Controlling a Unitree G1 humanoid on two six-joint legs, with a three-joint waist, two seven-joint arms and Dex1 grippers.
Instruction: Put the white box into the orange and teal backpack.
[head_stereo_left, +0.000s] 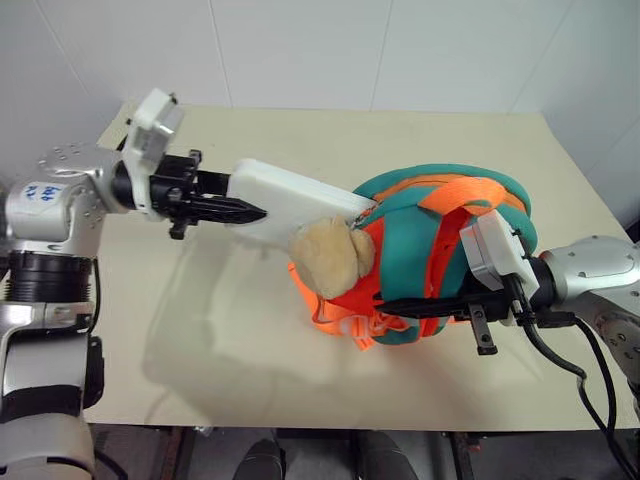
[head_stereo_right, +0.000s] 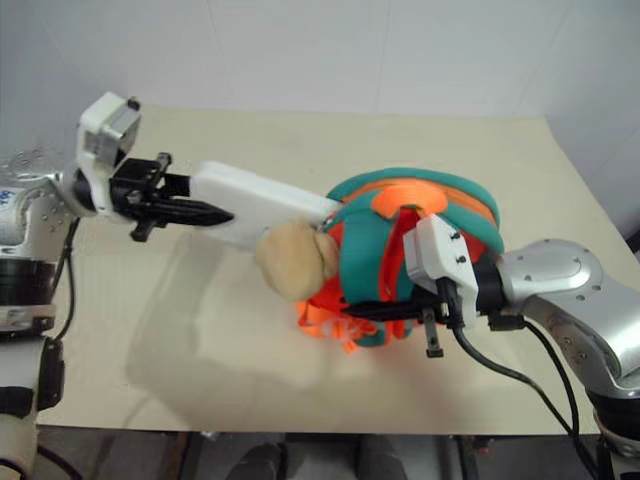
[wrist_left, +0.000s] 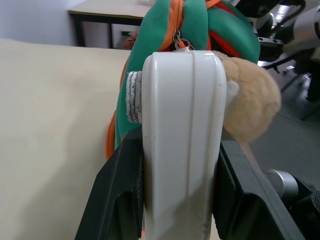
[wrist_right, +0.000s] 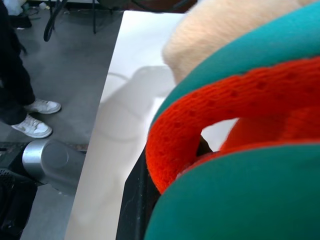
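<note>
My left gripper (head_stereo_left: 252, 212) is shut on one end of the white box (head_stereo_left: 300, 200), which it holds level above the table. In the left wrist view the white box (wrist_left: 182, 140) stands between both black fingers (wrist_left: 117, 200). Its far end touches the teal rim of the orange and teal backpack (head_stereo_left: 440, 240), just above the tan plush toy (head_stereo_left: 330, 258). The backpack stands upright at the table's middle right. My right gripper (head_stereo_left: 400, 307) is shut on the backpack's lower front edge. In the right wrist view, orange mesh (wrist_right: 200, 130) and teal fabric (wrist_right: 240, 200) cover its fingers.
The beige table (head_stereo_left: 200, 330) has bare surface to the left and in front of the backpack. A white wall runs behind it. Loose orange straps (head_stereo_left: 335, 320) lie under the backpack. A person's legs and white shoes (wrist_right: 35, 125) stand on the floor beside the table.
</note>
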